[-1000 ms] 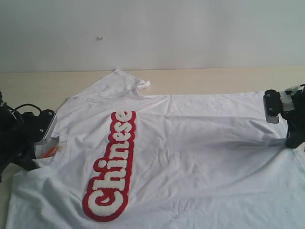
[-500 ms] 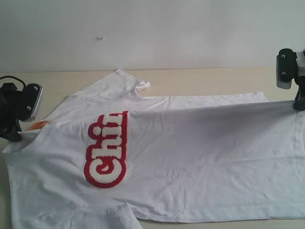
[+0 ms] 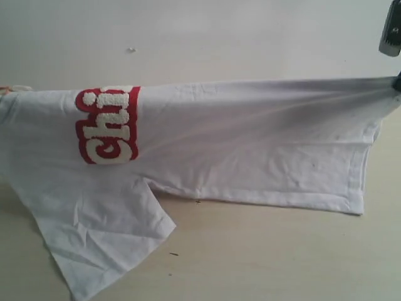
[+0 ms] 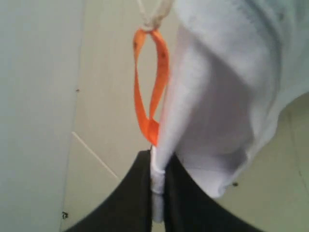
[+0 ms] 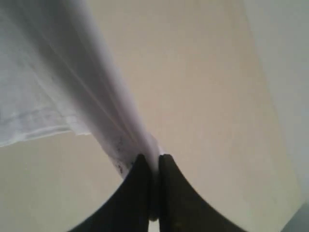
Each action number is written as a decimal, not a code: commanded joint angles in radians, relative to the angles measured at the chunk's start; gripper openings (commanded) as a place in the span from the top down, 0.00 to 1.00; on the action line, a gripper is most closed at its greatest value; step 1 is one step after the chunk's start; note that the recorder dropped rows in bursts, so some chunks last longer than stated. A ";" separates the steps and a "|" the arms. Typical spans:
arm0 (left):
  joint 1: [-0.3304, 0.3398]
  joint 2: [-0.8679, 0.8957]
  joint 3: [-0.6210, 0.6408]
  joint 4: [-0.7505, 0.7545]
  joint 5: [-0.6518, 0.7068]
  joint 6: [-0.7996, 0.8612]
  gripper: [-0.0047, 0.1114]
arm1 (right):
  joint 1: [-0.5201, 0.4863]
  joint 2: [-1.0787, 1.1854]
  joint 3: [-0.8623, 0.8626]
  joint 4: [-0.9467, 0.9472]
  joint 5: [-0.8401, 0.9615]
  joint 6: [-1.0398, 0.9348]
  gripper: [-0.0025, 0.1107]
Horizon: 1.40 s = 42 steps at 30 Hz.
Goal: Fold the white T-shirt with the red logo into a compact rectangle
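Left tool [image 4: 157, 166] and right tool [image 5: 153, 166] each pinch a thin white T-shirt [image 3: 238, 138] edge, stretched taut. Risk: excess tension pulls fabric free; drooping sleeve [image 3: 100, 238] may bunch.

The left gripper [image 4: 157, 193] lies outside the exterior view; its wrist view shows two black fingers [image 4: 135, 208] pressed together on a thin edge of the white T-shirt [image 4: 227, 96]. The right gripper [image 5: 153, 188] has its dark fingers [image 5: 181, 203] clamped the same way on a bunched strip of the cloth. In the exterior view the end of the right arm [image 3: 390, 32] sits raised in the upper right corner
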 commanded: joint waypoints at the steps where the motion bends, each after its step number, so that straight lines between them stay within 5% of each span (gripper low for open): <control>1: 0.008 -0.102 -0.005 0.080 0.009 -0.107 0.96 | -0.006 -0.087 -0.001 -0.009 -0.055 0.046 0.98; 17: 0.008 -0.416 -0.005 0.109 0.102 -0.189 0.96 | -0.006 -0.346 -0.001 0.080 -0.080 0.151 0.98; 23: 0.008 -0.543 -0.005 0.235 0.262 -0.308 0.96 | -0.004 -0.435 -0.001 0.251 -0.053 0.151 0.98; 28: 0.008 -0.623 -0.005 0.244 0.257 -0.308 0.96 | 0.085 -0.456 -0.001 0.188 -0.031 0.161 0.98; 33: 0.008 -0.582 -0.005 0.185 0.265 -0.277 0.96 | 0.087 -0.426 -0.001 0.103 -0.008 0.323 0.98; 42: 0.008 -0.310 -0.005 -0.075 0.244 0.090 0.96 | 0.087 -0.157 -0.005 0.107 0.136 0.366 0.98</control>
